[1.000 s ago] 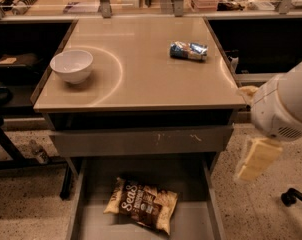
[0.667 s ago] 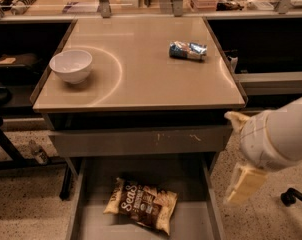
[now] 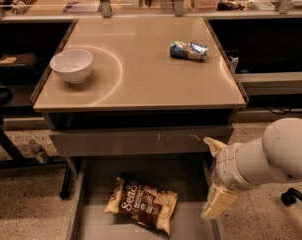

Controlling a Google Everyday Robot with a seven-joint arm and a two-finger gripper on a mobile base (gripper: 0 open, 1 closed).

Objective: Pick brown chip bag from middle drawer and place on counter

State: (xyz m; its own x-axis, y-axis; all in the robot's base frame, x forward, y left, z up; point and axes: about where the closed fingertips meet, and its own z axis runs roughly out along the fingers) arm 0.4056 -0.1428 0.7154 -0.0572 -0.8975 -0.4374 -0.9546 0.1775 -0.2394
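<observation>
The brown chip bag (image 3: 143, 204) lies flat on the bottom of the open middle drawer (image 3: 93, 179), tilted, near the drawer's middle. My gripper (image 3: 214, 176) hangs at the drawer's right side wall, to the right of the bag and apart from it. Its two cream fingers (image 3: 218, 203) are spread wide, with nothing between them. The white arm reaches in from the right edge. The beige counter (image 3: 141, 79) is above the drawer.
A white bowl (image 3: 71, 65) stands on the counter's left side. A small blue-and-white packet (image 3: 189, 50) lies at the counter's back right. A closed grey drawer front (image 3: 131, 142) sits just above the open drawer. Dark shelves flank the counter.
My arm and gripper have moved down and to the left, from beside the counter's right edge to the open drawer's right wall. The bag has not moved.
</observation>
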